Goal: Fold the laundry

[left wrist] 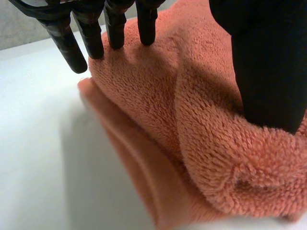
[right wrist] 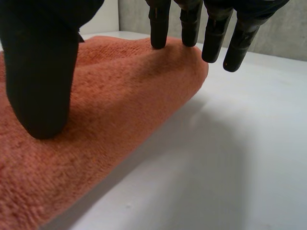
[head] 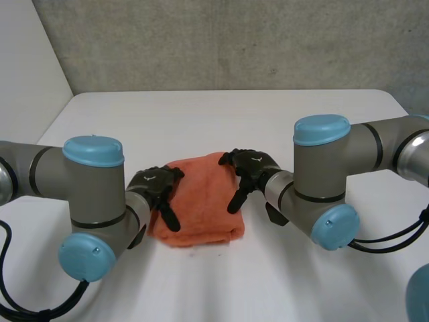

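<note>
Closest to me in the head view are the left arm (head: 87, 194) and the right arm (head: 322, 174), elbows low over the front of the table (head: 201, 114). Just past them lies the towel (head: 201, 201), orange and folded into a thick pad, flat on the white top between the two arms.

My left hand (head: 155, 184) rests on the towel's left edge. In the left wrist view its fingers (left wrist: 115, 28) are straight, the tips touching the top fold of the towel (left wrist: 192, 120) near the rounded edge, and the thumb presses down on the cloth apart from them. I read it as released: nothing is pinched. Layered edges of the towel show below the fold, lying on the table (left wrist: 38, 143).

My right hand (head: 251, 168) sits on the towel's far right corner. In the right wrist view its fingers (right wrist: 158, 24) are straight too, some tips on the towel (right wrist: 120, 81), others past its edge over the table (right wrist: 240, 143). The thumb stands on the cloth, well apart. Released as well.

Beyond the towel the table runs back to a grey wall (head: 234, 40).
</note>
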Motion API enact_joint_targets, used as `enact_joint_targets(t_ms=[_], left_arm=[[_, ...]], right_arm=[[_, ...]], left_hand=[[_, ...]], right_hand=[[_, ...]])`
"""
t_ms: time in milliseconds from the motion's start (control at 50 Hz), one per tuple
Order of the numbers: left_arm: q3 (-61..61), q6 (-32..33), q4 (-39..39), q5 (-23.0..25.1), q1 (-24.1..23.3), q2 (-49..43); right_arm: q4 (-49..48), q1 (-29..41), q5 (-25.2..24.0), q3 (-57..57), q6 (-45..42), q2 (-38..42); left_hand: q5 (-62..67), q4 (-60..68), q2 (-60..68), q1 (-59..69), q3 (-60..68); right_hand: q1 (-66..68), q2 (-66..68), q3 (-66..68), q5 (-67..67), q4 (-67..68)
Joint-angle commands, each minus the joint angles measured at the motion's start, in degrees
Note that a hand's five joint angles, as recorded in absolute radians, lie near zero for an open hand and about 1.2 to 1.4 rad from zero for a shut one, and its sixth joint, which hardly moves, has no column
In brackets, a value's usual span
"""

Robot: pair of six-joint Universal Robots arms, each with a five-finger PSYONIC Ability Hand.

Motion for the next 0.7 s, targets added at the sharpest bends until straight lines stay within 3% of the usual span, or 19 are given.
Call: enact_joint_targets(t_ms=[20, 180, 240, 400, 520, 700], left_arm=[[-0.71, 3.03, -0.09, -1.85, 0.77, 0.03], [-1.50, 3.21, -0.18, -3.52, 1.30, 1.35], [-1.67, 2.59, -0.18, -4.05, 1.30, 7.22], [-0.89, 0.40, 0.09, -3.70, 0.94, 19.26], [-0.27, -1.98, 0.00, -3.70, 1.91, 25.34], [-1.41, -2.77, -5.01, -3.35, 7.36, 32.55]], right_arm=[[0.36, -0.05, 0.19, -1.75, -0.41, 2.75], [0.62, -0.05, 0.10, -1.93, -0.50, 2.06], [0.62, -0.14, 0.19, -1.76, -0.41, -1.64], [-0.34, -1.11, 1.16, 1.32, -0.24, -15.62], [-3.33, -3.57, 7.31, 5.89, -1.99, -28.10], [-4.65, -13.05, 9.77, 16.34, -14.02, -41.62]], left_hand=[[-0.29, 1.15, 1.14, 1.14, 1.15], [-0.97, 0.48, 0.47, 0.47, 0.47], [-1.13, 0.31, 0.30, 0.30, 0.30], [-1.81, -0.36, -0.37, -0.37, -0.37], [-1.81, -0.36, -0.37, -0.37, -0.37], [-1.81, -0.36, -0.37, -0.37, -0.37]], right_hand=[[-2.14, -2.77, -2.35, -4.06, -3.38], [-2.14, -2.77, -2.35, -4.06, -3.38], [-2.14, -2.77, -2.35, -4.06, -3.38], [-2.14, -2.77, -2.35, -4.06, -3.38], [-2.14, -2.77, -2.35, -4.06, -3.38], [-2.14, -2.77, -2.35, -4.06, -3.38]])
